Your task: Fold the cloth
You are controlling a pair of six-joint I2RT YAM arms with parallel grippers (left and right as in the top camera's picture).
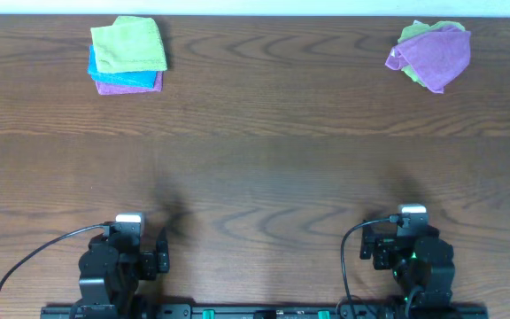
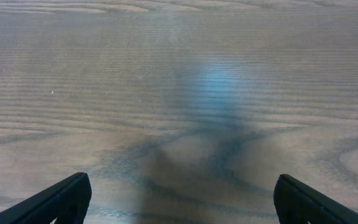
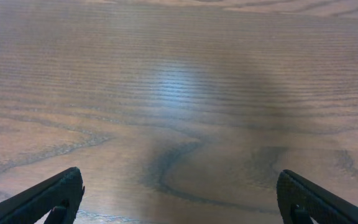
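Table (image 1: 264, 159) was seen wide, with the work set along its far edge. A folded stack (image 1: 128, 55) was placed far left, seemingly as the spot for finished pieces. The cloth (image 1: 439, 55), lilac and crumpled, was spotted far right atop a lime-green cloth (image 1: 414, 34), not yet folded. Left hand (image 2: 182, 183) and right hand (image 3: 179, 176) were held wide open and empty at the near edge, judged ready to reach.

Both arms tucked low; left gripper (image 2: 180, 198), right gripper (image 3: 179, 196) jaws spread wide (both empty)
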